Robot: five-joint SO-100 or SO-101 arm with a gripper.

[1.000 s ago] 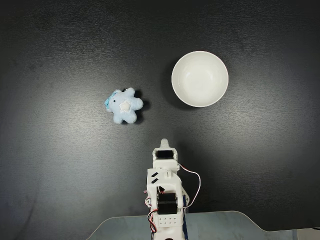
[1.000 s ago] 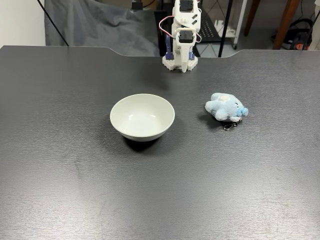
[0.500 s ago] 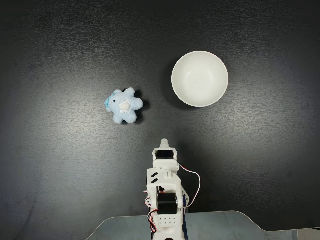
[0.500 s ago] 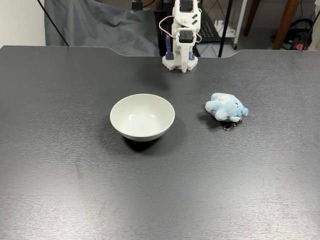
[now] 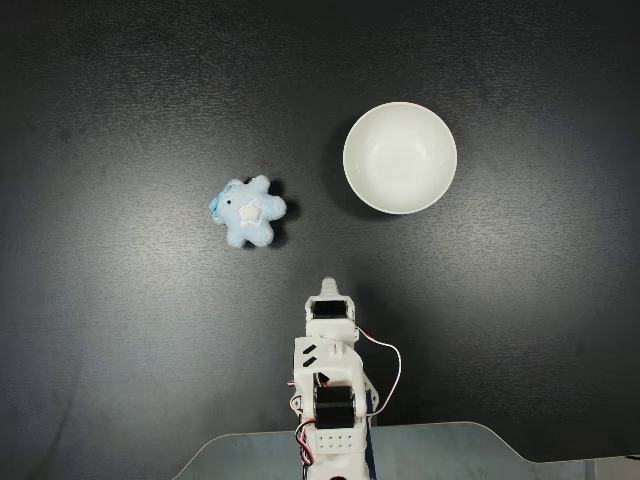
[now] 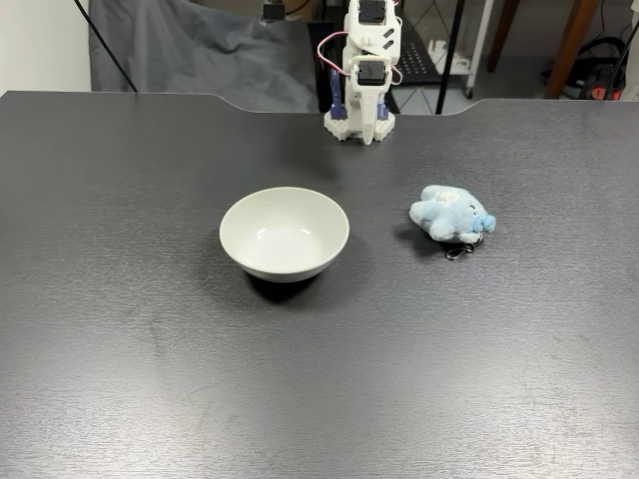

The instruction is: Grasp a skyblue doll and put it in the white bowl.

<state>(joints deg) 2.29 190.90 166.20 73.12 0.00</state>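
The arm (image 5: 328,385) is folded over its base at the table's (image 5: 120,380) 6 o'clock edge in a fixed view, and the gripper (image 5: 329,289) points toward 12 o'clock. Its 2 fingers look pressed together with nothing between them, though the tip is small, so I cannot tell for sure. It touches neither object. In another fixed view the gripper (image 6: 366,135) hangs down in front of the base.

The doll (image 5: 249,211) lies star-up on the table at about 11 o'clock from the gripper, well apart from it. The bowl (image 5: 400,157) sits at about 1 o'clock, holding nothing, near the doll but not touching.

Compared with 1 second ago, nothing has moved: arm, doll and bowl sit where they were.
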